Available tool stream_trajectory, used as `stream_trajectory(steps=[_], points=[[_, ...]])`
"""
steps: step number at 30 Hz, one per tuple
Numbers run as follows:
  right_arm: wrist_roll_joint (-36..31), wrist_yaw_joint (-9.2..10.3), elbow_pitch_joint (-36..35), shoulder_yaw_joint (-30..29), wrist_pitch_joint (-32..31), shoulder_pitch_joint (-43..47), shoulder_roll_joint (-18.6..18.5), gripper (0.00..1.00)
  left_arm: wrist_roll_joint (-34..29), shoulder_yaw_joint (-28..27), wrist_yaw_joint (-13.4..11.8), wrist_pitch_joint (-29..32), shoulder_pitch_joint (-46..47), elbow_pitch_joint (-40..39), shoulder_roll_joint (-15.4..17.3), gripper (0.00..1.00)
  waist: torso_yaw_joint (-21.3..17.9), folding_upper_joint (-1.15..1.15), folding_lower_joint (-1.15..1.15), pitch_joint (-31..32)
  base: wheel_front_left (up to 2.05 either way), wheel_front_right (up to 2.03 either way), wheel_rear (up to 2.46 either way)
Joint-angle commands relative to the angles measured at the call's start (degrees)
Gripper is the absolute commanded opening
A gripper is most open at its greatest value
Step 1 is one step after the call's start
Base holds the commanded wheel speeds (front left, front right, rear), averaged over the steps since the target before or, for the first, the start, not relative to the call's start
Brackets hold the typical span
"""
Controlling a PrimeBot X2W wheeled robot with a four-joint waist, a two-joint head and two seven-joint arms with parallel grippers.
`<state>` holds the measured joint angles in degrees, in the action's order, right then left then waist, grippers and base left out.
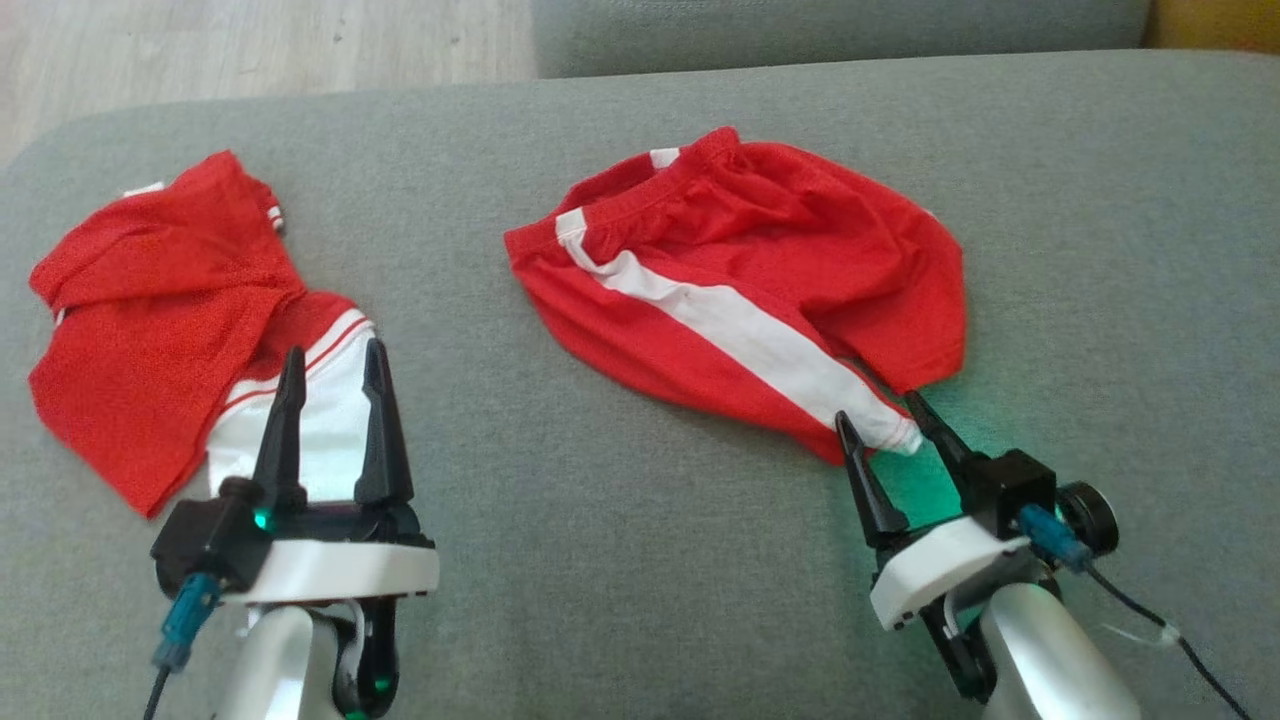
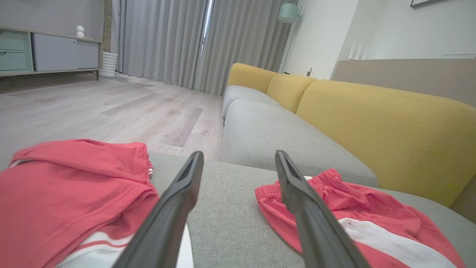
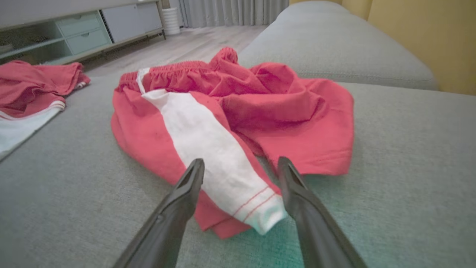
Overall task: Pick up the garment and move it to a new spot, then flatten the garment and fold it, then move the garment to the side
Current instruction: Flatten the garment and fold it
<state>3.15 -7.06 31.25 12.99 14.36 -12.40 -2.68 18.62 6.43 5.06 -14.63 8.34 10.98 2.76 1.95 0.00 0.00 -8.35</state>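
Head view: a pair of red shorts (image 1: 760,270) with a broad white side stripe (image 1: 740,335) lies crumpled on the grey sofa seat (image 1: 620,560), right of the middle. Its elastic waistband is toward the far left and one leg hem points at the robot. The right gripper (image 1: 878,405) sits at that hem with its two dark fingers spread apart, one on each side of the stripe's end. Nothing is clamped between them. In the right wrist view the striped hem, crossed by thin red lines, lies between the fingers. The tips look to hover just above the cloth, though contact is hard to judge from here. A green glow (image 1: 930,480) falls on the cushion beside that gripper.

The left gripper (image 1: 334,348) is at the lower left, its fingers also wide apart and empty. It is over the white panel of a second garment, a red top (image 1: 150,300), which lies rumpled near the seat's left end, well apart from the shorts. In the left wrist view the top is at the left and the shorts at the right, with bare grey cushion between the fingers.

Beyond the seat are a yellow backrest (image 2: 390,123), a pale wooden floor (image 2: 111,108), grey curtains (image 2: 167,37) and a low sideboard (image 2: 55,52).
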Motion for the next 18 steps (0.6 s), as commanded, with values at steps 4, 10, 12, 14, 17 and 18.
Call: stream_trajectory(steps=[4, 10, 12, 14, 17, 18], points=[[-0.9, -0.43, 4.0, 1.7, 0.6, -4.2, -0.2, 1.0, 0.6, -1.2, -0.3, -0.4, 2.4, -1.7, 0.1, 1.0, 0.8, 0.0, 0.0, -0.6, 0.0, 0.0, 0.0], [0.4, -0.43, 8.1, 3.4, 0.2, -6.2, -0.2, 0.0, 0.9, -1.3, -0.6, -0.4, 2.4, -1.8, 0.1, 1.0, 0.5, 0.0, 0.0, -0.7, 0.0, 0.0, 0.0], [0.8, -0.43, 8.3, 3.2, 0.4, -6.6, -0.2, 0.0, 1.0, -1.3, -0.8, -0.4, 2.4, -1.8, 0.1, 1.0, -0.1, 0.0, 0.0, -0.6, 0.0, 0.0, 0.0], [0.7, -0.43, 8.3, 2.1, 0.5, -6.4, -0.2, 0.0, 1.1, -1.3, -0.9, -0.4, 2.3, -1.8, 0.1, 1.0, -0.7, 0.0, 0.0, -0.3, 0.0, 0.0, 0.0], [-0.9, -0.43, 8.1, -1.5, 0.5, -5.2, -0.2, 0.0, 1.3, -1.5, -1.0, -0.4, 2.1, -1.8, 0.1, 1.0, -1.8, 0.0, 0.0, 0.5, 0.0, 0.0, 0.0], [-1.8, -0.43, 8.0, -3.2, 0.6, -4.6, -0.2, 0.0, 1.4, -1.5, -1.0, -0.4, 2.0, -1.8, 0.1, 1.0, -2.1, 0.0, 0.0, 0.8, 0.0, 0.0, 0.0]])
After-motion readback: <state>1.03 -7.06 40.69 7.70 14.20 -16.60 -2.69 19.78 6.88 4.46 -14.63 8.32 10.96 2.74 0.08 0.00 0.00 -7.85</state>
